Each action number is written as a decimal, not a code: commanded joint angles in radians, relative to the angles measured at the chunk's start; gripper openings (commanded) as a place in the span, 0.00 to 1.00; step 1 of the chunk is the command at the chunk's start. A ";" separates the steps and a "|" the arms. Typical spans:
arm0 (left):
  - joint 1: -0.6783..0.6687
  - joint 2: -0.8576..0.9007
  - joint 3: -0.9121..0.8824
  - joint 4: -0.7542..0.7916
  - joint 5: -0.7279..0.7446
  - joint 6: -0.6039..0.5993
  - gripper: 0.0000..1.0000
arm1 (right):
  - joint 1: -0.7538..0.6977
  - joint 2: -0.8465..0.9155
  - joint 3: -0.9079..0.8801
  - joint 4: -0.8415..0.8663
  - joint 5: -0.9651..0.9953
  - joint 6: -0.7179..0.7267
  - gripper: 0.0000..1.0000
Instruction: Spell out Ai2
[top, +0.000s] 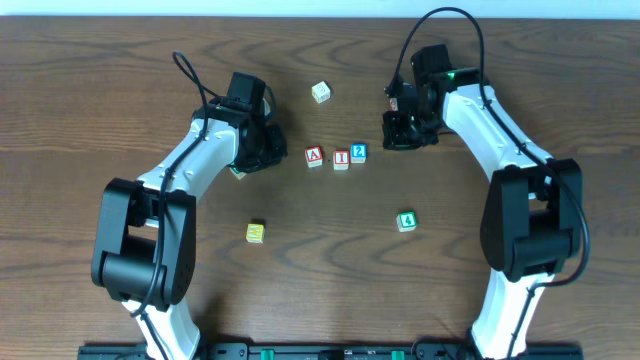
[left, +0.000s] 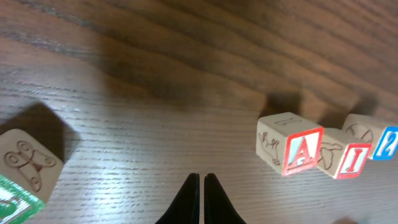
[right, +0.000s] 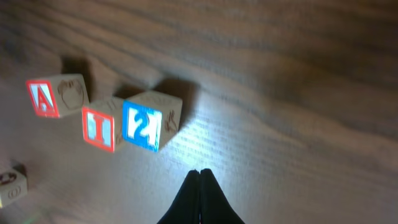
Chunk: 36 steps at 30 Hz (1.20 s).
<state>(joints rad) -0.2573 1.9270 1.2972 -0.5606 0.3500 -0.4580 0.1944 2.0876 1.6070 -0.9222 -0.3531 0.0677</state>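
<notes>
Lined up mid-table (top: 120, 60): A block (top: 314, 156), I block (top: 341, 158), 2 block (top: 358, 152), side by side, with a gap between A and I. Left pincer (left: 201, 182) fully closed, holding nothing, low over the wood beside the A block. Right pincer (right: 199, 174) closed as well, empty, near the 2 block. Green-edged block (left: 25, 165) close by left pincer. Scattered elsewhere: cream block (top: 320, 92), yellow block (top: 255, 232), green block (top: 406, 221).

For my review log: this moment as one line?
row: A block, I block, 2 block | left gripper: shut, empty | right gripper: shut, empty
</notes>
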 joint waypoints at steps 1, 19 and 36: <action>0.000 0.020 -0.002 0.017 0.014 -0.045 0.06 | 0.013 0.047 -0.011 0.022 -0.043 -0.002 0.01; -0.001 0.030 -0.002 0.027 0.014 -0.074 0.06 | 0.084 0.117 -0.011 0.075 -0.066 0.029 0.01; -0.001 0.030 -0.002 0.018 0.014 -0.070 0.06 | 0.097 0.117 -0.011 -0.022 -0.040 0.043 0.01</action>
<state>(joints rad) -0.2573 1.9385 1.2972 -0.5396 0.3603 -0.5243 0.2802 2.1937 1.5997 -0.9279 -0.3965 0.1020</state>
